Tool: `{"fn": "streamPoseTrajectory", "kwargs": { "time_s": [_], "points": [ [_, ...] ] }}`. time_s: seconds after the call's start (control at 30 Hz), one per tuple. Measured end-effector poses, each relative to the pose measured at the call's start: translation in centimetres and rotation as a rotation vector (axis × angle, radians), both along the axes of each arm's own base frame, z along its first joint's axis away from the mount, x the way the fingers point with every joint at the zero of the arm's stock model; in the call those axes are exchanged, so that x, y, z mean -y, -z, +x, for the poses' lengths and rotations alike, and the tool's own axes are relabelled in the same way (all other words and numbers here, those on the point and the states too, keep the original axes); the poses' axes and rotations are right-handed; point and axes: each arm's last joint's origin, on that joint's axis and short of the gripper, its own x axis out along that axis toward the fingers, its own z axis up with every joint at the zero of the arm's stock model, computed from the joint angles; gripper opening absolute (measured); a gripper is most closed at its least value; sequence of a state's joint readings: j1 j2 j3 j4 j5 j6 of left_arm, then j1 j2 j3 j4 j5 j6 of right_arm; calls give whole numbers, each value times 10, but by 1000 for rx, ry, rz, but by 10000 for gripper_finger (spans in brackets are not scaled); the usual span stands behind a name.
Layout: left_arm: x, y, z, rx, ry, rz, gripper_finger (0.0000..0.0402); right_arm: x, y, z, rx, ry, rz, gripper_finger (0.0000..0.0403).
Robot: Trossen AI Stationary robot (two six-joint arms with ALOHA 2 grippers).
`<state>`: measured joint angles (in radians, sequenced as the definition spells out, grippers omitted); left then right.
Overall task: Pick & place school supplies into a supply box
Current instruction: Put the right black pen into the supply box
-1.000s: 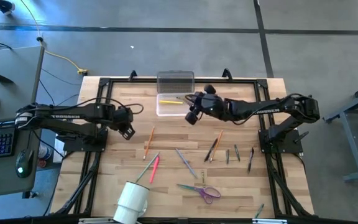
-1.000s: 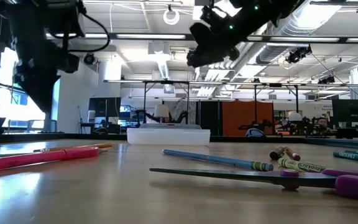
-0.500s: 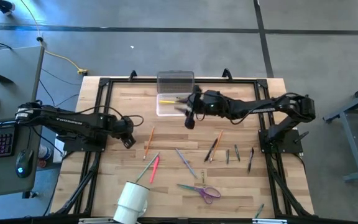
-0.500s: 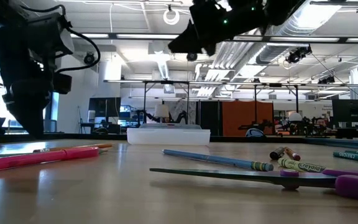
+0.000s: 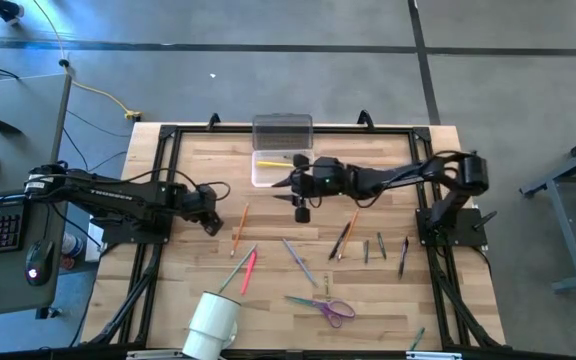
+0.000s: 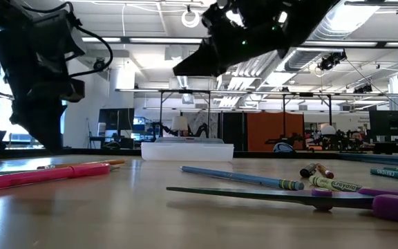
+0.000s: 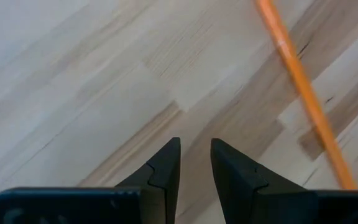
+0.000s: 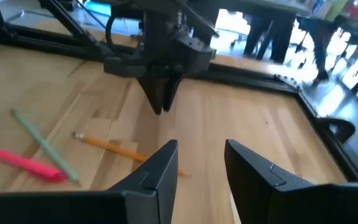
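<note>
The wooden desk (image 5: 198,170) carries a clear supply box (image 5: 276,168) at its far middle, lid open toward the far edge, with a yellow pencil (image 5: 278,164) inside. A white cup (image 5: 211,322) lies at the near edge, left of centre. The right claw (image 5: 291,184) hangs above the desk at the box's near edge, its fingers apart and empty. The left claw (image 5: 214,226) sits low over the desk's left part, fingers narrowly parted around nothing, just left of an orange pencil (image 5: 239,229). Nearer lie a pink marker (image 5: 248,272), scissors (image 5: 323,306) and several other pencils, all outside the box.
</note>
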<state>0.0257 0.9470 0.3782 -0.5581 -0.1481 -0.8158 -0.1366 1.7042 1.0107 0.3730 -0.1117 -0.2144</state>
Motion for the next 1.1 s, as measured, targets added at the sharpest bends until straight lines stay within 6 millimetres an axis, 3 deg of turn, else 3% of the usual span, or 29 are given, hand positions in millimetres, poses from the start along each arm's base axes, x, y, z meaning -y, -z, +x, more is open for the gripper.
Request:
{"fn": "streamPoseTrajectory", "kwargs": {
  "time_s": [0.1,0.23,0.43,0.57,0.8,0.93,1.1],
  "points": [
    [0,-1,1,14,0,2,124,-7,-17,-21,-111,24,78,117],
    [-1,-2,4,45,-11,24,124,-24,-32,-57,-308,200,256,117],
    [-4,-4,6,76,-74,105,124,-52,-36,-110,-644,394,613,117],
    [-5,-7,10,128,-105,137,124,-64,-31,-136,-859,653,825,117],
    [-10,-14,16,223,-191,277,124,-75,-24,-166,-976,1177,908,117],
    [-12,-19,20,249,-163,401,124,-85,-22,-175,-1025,1310,960,117],
    [-13,-24,24,271,-137,499,124,-89,2,-188,-1071,1478,998,117]
  ]
}}
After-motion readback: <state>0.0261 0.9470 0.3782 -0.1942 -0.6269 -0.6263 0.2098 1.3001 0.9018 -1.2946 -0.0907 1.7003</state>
